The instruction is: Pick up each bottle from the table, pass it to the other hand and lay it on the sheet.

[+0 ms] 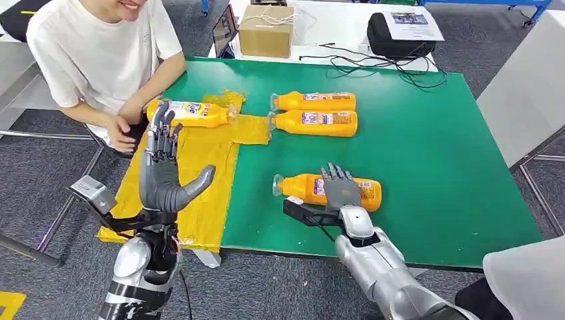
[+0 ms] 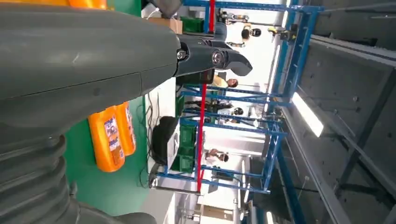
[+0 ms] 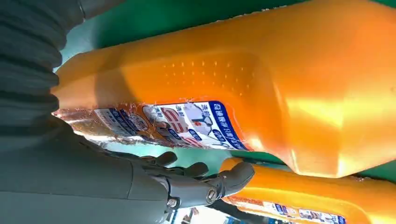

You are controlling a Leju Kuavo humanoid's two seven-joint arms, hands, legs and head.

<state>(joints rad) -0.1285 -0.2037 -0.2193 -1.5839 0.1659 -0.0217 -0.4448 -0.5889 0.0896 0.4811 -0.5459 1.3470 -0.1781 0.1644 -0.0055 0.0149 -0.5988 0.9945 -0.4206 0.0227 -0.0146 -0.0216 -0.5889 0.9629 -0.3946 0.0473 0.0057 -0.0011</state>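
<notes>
Several orange bottles lie on the green table (image 1: pixel 433 153). One bottle (image 1: pixel 190 113) rests on the yellow sheet (image 1: pixel 193 180) at the table's left side. Two more bottles (image 1: pixel 313 101) (image 1: pixel 314 123) lie side by side mid-table, seen also in the left wrist view (image 2: pixel 109 140). The nearest bottle (image 1: pixel 296 187) (image 3: pixel 233 84) lies close to the front edge. My right hand (image 1: pixel 340 190) is spread flat over its top, fingers (image 3: pixel 205 186) straight, not wrapped around it. My left hand (image 1: pixel 163 170) (image 2: pixel 84 60) is raised above the sheet, upright and open, holding nothing.
A person in a white shirt (image 1: pixel 100 53) sits at the table's far left corner, one hand (image 1: pixel 120 133) beside the sheet. A cardboard box (image 1: pixel 266 30), a black bag (image 1: pixel 396 33) and cables (image 1: pixel 373 63) lie on the white table behind. A grey surface (image 1: pixel 526 100) stands at right.
</notes>
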